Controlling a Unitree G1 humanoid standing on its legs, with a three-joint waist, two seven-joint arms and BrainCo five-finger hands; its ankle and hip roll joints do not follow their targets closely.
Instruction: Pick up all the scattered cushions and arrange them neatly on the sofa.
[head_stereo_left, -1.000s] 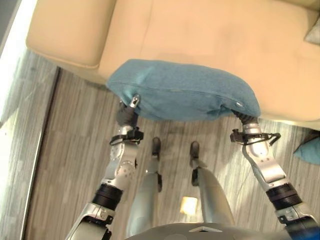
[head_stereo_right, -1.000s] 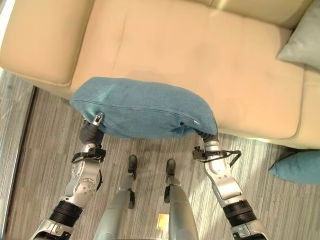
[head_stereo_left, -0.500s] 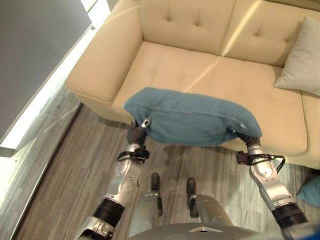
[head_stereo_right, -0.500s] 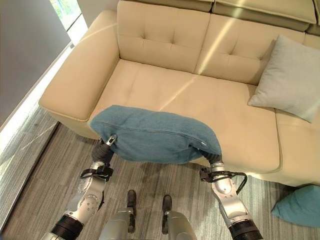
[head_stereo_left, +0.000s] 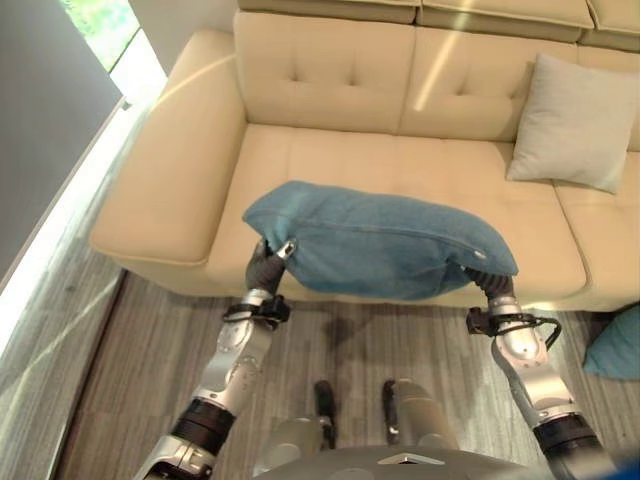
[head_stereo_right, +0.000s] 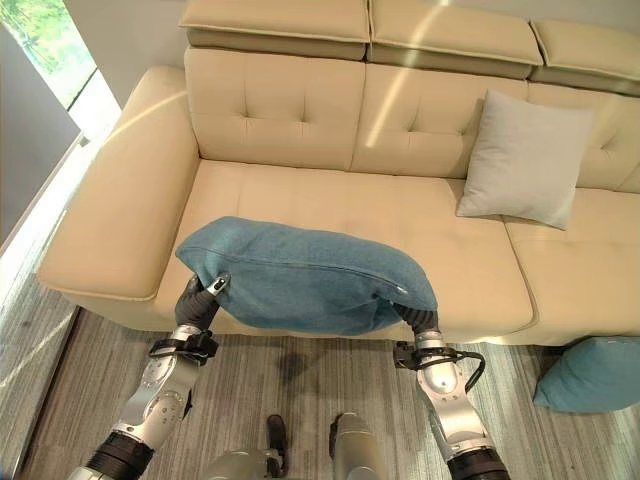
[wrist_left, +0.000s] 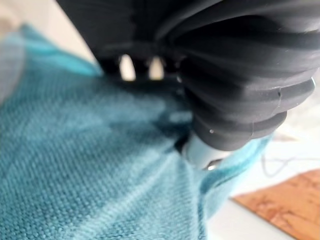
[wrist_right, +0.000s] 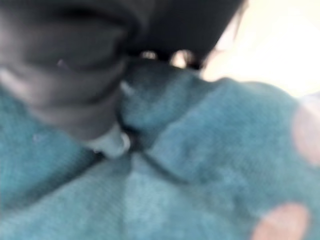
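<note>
Gripping opposite ends, the left hand (head_stereo_right: 200, 298) and right hand (head_stereo_right: 418, 322) curl into the teal cushion (head_stereo_right: 305, 277), carrying it above the sofa (head_stereo_right: 330, 205) seat's front edge. Uneven release could tip it onto the floor (head_stereo_right: 70, 400), beside another teal cushion (head_stereo_right: 592, 373).

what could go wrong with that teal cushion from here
The teal cushion is held up only at its two ends, left hand and right hand, so one end may slip. It hangs at the sofa seat's front edge; released here, it could fall to the floor.
</note>
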